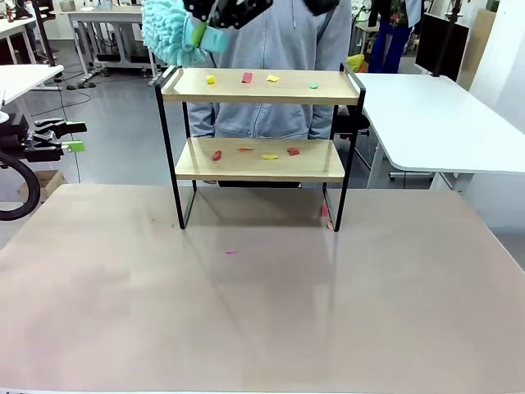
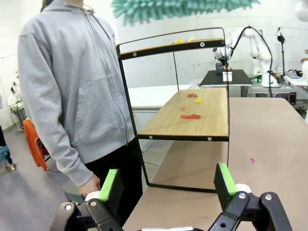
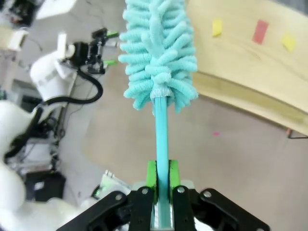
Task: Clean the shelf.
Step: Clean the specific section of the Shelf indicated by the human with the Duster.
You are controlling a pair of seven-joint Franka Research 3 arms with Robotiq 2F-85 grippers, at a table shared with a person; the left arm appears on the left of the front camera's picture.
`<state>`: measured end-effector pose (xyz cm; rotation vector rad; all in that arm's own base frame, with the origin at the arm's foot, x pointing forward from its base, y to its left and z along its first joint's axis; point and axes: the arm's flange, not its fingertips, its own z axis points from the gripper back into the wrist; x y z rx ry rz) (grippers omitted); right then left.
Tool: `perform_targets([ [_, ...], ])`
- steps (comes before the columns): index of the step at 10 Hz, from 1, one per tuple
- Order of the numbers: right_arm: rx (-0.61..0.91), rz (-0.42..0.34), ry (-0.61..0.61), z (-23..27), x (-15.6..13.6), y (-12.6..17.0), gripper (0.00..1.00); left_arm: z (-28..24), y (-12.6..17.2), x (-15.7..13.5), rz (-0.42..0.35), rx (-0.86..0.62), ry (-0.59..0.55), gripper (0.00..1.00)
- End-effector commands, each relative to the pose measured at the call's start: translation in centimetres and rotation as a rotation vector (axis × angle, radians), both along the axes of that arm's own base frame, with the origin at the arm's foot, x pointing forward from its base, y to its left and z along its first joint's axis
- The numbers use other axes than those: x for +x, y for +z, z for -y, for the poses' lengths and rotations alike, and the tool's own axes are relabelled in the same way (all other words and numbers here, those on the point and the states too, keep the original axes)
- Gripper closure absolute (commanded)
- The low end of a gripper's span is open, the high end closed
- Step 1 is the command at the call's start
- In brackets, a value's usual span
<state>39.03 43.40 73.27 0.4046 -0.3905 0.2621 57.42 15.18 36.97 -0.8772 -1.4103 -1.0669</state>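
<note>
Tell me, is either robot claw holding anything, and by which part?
The right gripper clamps the fluffy turquoise chenille duster by its thin turquoise handle. The left gripper is open and empty.

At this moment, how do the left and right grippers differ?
The left gripper is open and empty; the right gripper is shut on the handle of a teal duster. The left gripper sits low, well to the left of the shelf; the right gripper is high above the left part of the shelf's top board. Both are black with green pads.
</note>
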Motion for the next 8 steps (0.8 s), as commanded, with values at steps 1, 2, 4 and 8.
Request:
perform_targets([
  [1, -0.04, -0.017, -0.119, -4.7, 1.6, 1.9, 0.87, 0.0, 0.4, -0.2, 0.004, 0.007, 0.0, 0.0],
  [2, -0.071, -0.032, -0.15, -6.5, 2.2, 2.0, 0.87, 0.0, 0.4, -0.2, 0.004, 0.007, 0.0, 0.0],
  [4, -0.154, -0.03, -0.215, -8.9, 3.6, 1.6, 0.87, 0.0, 0.4, -0.2, 0.004, 0.007, 0.0, 0.0],
  [8, -0.228, -0.034, -0.28, -10.4, 4.7, -0.1, 0.87, 0.0, 0.4, -0.2, 0.004, 0.007, 0.0, 0.0],
])
